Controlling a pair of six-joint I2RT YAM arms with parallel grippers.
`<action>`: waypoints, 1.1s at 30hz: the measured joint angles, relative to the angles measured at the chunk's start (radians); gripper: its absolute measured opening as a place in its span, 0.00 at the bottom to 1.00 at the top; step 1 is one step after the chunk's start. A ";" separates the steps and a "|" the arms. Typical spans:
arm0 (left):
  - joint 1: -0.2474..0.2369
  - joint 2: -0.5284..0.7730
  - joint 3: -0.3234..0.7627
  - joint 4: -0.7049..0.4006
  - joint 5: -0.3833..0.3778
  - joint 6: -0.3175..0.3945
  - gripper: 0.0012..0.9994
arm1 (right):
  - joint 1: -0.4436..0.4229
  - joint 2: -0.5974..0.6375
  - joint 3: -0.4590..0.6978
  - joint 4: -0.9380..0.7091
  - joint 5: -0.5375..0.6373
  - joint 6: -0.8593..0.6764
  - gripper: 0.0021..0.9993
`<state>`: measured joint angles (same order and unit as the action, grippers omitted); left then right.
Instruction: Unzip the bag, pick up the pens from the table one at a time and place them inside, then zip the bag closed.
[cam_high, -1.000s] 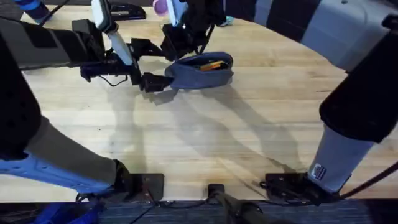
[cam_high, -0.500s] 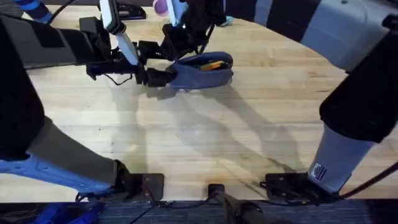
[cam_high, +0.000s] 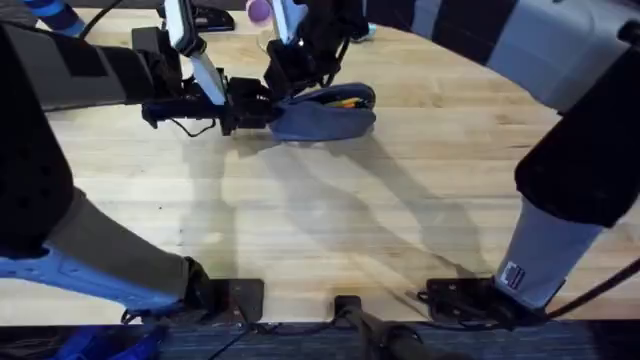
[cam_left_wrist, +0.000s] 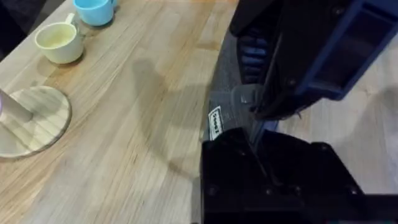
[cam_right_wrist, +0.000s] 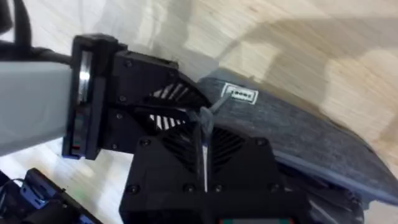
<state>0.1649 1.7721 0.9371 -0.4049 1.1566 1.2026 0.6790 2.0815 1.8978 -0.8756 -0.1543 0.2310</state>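
Near the table's far edge, both grippers clench the bag: left gripper its end, right gripper its zipper pull; pens lie inside.

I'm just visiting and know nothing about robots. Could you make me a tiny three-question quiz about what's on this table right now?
1. True or false: the bag is fully zipped shut.
2. What orange thing shows inside the bag's opening?
3. Which end of the bag is the left hand at in the overhead view: A) the left end, B) the right end?

Key:
1. False. Its top gapes open.
2. A pen.
3. A. The right hand is at that same end, just behind it.
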 joint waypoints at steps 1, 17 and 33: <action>-0.003 0.000 0.000 0.000 0.001 0.000 0.04 | -0.005 0.000 0.002 -0.014 0.000 0.000 0.03; -0.011 0.000 0.000 0.006 -0.009 0.000 0.04 | -0.143 -0.001 0.011 -0.124 0.036 0.000 0.03; -0.010 0.000 0.000 0.005 -0.003 -0.001 0.04 | -0.332 -0.001 0.009 -0.202 0.172 -0.002 0.03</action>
<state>0.1549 1.7721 0.9371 -0.4004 1.1534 1.2018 0.3471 2.0808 1.9066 -1.0779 0.0178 0.2285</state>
